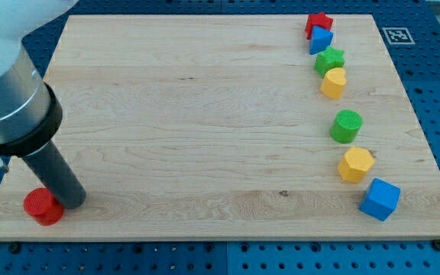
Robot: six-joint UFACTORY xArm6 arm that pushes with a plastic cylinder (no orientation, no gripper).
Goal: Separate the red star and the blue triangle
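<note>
- The red star-shaped block (318, 22) sits at the view's top right of the pale wooden counter (205, 114), and the blue triangular block (321, 40) lies just below it, touching or all but touching; the two are not yet parted.
- My tip (72, 203) rests at the view's bottom left, right beside a red round block (43, 206), so it is well apart from the pair, with the whole width of the board between.
- There are no fingers on this arm, only the straight dark rod, so nothing is spread, pressed together or pinching anything.
- Handling, as I judge it: both blocks look small, hard and light, and should slide readily on the smooth wood. They cannot be taken hold of, only pushed. A push off the middle of a face would likely spin the star or the triangle rather than move it straight.
- The best place to bear on seems the seam between the two, or the triangle's side, driving it toward the view's left and away from the star; the board's top edge is close behind the star.
- A green star-shaped block (329, 59) sits just below the triangle and could be knocked.
- Count: two red blocks, two blue (the triangle and a blue cube (380, 199)), two green (the star and a green round block (346, 126)), two yellow (a yellow rounded block (333, 82), a yellow hexagonal block (355, 164)); eight in all.
</note>
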